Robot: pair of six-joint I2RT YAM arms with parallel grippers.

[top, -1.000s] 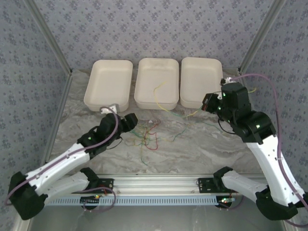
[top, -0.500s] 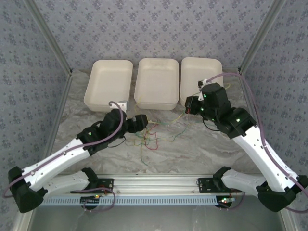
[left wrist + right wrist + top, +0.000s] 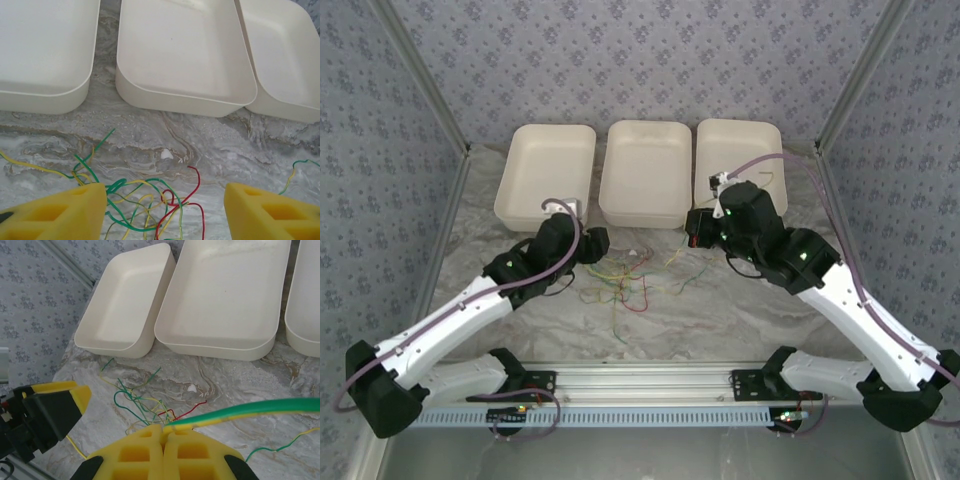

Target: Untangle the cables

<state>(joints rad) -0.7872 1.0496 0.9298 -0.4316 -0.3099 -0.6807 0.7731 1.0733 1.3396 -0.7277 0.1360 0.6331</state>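
Top external: two arms reach over a marbled table [image 3: 740,300] toward three white trays [image 3: 545,175] set in a row along its far side. The cables [image 3: 618,282] lie as one loose tangle of green, yellow, red and orange strands on the table between the two grippers and just in front of the middle tray; the strands are too knotted to count. The left gripper [image 3: 600,241] sits at the tangle's left edge and the right gripper [image 3: 692,228] at its upper right.

Left wrist: two yellow fingertips [image 3: 55,215] stand wide apart with nothing clamped between them. The tangle [image 3: 150,200] lies on the table in the gap below them. One small white scrap [image 3: 166,154] rests beyond it, and all three trays sit behind.

Right wrist: the two yellow pads [image 3: 135,452] are pressed together, pinching one green-and-yellow cable [image 3: 250,410] that runs off to the right. The tangle [image 3: 142,402] lies on the table beyond the pads. The left gripper's yellow-edged finger [image 3: 55,410] shows at the left.
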